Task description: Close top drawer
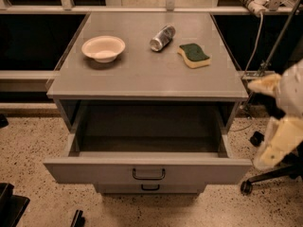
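One boxy grey top drawer [149, 145] open, gripper [274, 143] far right

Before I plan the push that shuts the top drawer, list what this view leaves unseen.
Camera view: the cream end effector, right of the open wide grey metal top drawer, is partly cut off by the right edge; its pose is unclear.
The lower grey drawer front is mostly hidden under the top drawer.
The drawer floor's near strip hides behind its own front.
The silver cylindrical can: label too small to read.
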You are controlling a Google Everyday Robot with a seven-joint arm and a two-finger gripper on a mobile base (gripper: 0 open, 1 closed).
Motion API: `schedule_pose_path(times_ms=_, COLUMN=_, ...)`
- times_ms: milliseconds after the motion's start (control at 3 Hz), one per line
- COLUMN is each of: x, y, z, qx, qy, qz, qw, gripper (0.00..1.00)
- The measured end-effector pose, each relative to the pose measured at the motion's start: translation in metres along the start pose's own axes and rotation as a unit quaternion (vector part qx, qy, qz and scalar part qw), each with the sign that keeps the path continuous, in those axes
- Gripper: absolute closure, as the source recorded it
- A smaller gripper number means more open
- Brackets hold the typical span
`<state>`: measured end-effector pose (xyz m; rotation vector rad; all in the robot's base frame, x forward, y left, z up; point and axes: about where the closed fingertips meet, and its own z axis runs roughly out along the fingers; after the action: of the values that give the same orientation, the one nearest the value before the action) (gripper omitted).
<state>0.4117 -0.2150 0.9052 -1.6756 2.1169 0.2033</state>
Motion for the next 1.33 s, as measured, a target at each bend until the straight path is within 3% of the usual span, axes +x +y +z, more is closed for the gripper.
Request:
schedule_pose_path(times_ms=333, x=0.0282, y=0.0391, z=0.0603, qx=-0.049, qy=-0.07, qz=0.046, qw=0.9953, gripper=0.0)
schedule_pose_path(times_ms=667, x=0.0307, y=0.0486, z=0.0676, qx=-0.059, qy=-0.078, qz=0.056, qw=0.9936, gripper=0.18)
schedule_pose_path(times_ms=1333, x=0.0305, y=0.0484, z=0.0674, qx=-0.059, qy=-0.077, qz=0.056, qw=0.9937, gripper=0.64)
